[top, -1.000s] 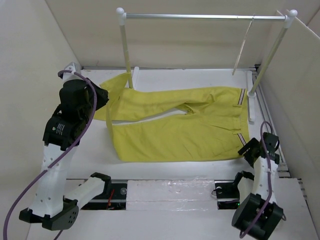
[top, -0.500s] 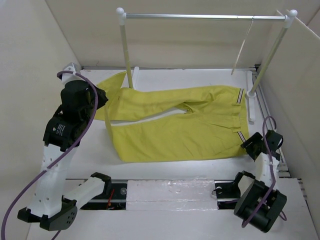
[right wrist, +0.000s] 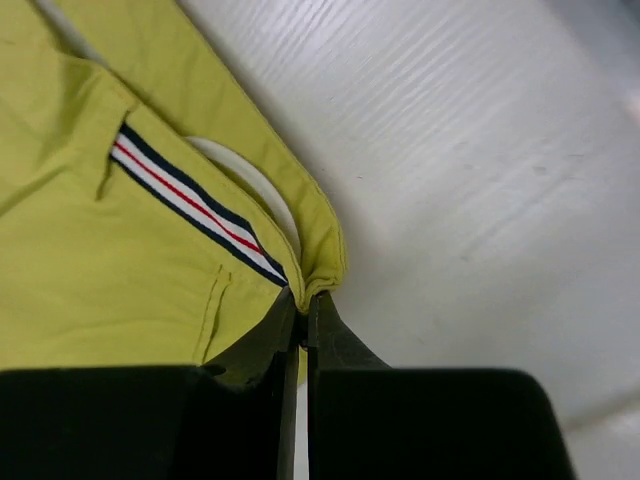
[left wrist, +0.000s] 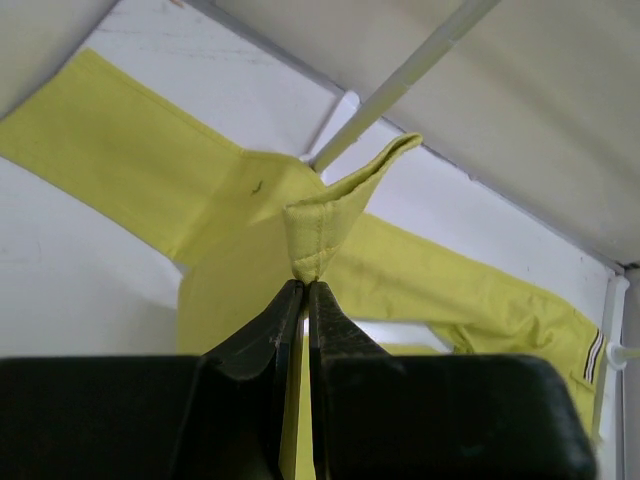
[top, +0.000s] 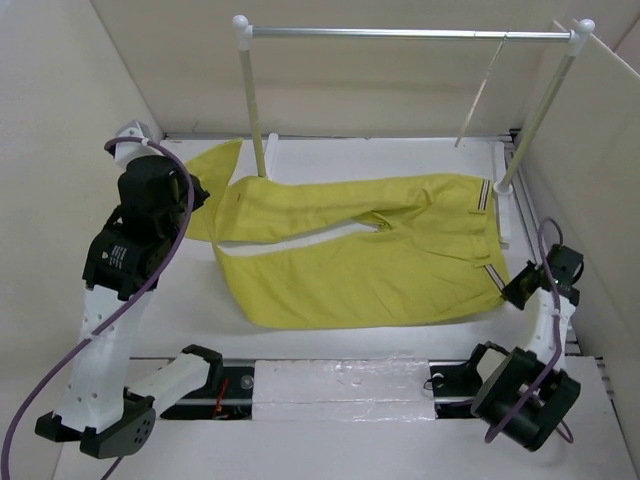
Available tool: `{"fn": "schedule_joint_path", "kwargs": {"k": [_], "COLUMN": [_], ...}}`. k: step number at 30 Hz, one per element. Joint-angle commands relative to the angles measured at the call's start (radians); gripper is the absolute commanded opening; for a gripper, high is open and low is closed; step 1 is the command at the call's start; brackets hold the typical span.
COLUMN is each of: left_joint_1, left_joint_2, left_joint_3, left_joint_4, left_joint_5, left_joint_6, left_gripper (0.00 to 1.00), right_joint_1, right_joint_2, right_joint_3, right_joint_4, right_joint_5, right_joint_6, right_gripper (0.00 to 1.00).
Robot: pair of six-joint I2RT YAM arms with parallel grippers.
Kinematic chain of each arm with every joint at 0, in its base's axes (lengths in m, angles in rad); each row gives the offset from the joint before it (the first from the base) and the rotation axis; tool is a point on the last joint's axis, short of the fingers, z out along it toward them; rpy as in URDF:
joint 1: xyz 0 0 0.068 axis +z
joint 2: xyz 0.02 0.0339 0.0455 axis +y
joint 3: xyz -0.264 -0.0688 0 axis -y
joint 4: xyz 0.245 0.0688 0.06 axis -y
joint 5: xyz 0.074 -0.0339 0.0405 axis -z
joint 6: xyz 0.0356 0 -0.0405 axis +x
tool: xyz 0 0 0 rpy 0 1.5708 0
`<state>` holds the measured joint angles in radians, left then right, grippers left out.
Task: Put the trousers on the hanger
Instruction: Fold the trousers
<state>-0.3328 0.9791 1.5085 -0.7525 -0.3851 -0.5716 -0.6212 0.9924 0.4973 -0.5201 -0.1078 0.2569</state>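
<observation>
Your right claw (right wrist: 302, 298) is pinched tight on the waistband corner of the mustard-yellow cloth trousers (top: 380, 260), which lie spread between it and your left claw (left wrist: 305, 285), clamped on a leg hem. Beyond both, the thin cream-white hanger (top: 480, 92) hangs from the silver rail (top: 400, 33).

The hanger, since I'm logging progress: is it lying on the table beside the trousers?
No, the hanger hangs by its hook from the silver rail near its right end, clear of the trousers.
</observation>
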Motion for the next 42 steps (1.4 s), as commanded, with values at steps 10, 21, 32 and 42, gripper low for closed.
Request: {"fn": "schedule_joint_path", "kwargs": {"k": [10, 21, 32, 42], "left_joint_1": [-0.005, -0.078, -0.026, 0.445], "left_joint_2": [0.023, -0.103, -0.061, 0.338], "left_joint_3": [0.283, -0.023, -0.324, -0.088], "left_joint_4": [-0.018, 0.04, 0.028, -0.013], "left_joint_5": [-0.279, -0.521, -0.707, -0.302], "left_joint_6": [0.039, 0.084, -0.019, -0.056], "left_gripper": [0.0, 0.0, 0.0, 0.0], "right_joint_1": [-0.074, 0.084, 0.094, 0.018], "right_joint_2": [-0.044, -0.146, 0.161, 0.446], "right_joint_3": [0.661, 0.77, 0.771, 0.94], "right_joint_4": [-0.552, -0.655, -0.312, -0.233], "right_joint_5": [0.48, 0.631, 0.355, 0.139], "right_joint_6": [-0.398, -0.456, -0.467, -0.449], "right_gripper": [0.0, 0.0, 0.0, 0.0]}}
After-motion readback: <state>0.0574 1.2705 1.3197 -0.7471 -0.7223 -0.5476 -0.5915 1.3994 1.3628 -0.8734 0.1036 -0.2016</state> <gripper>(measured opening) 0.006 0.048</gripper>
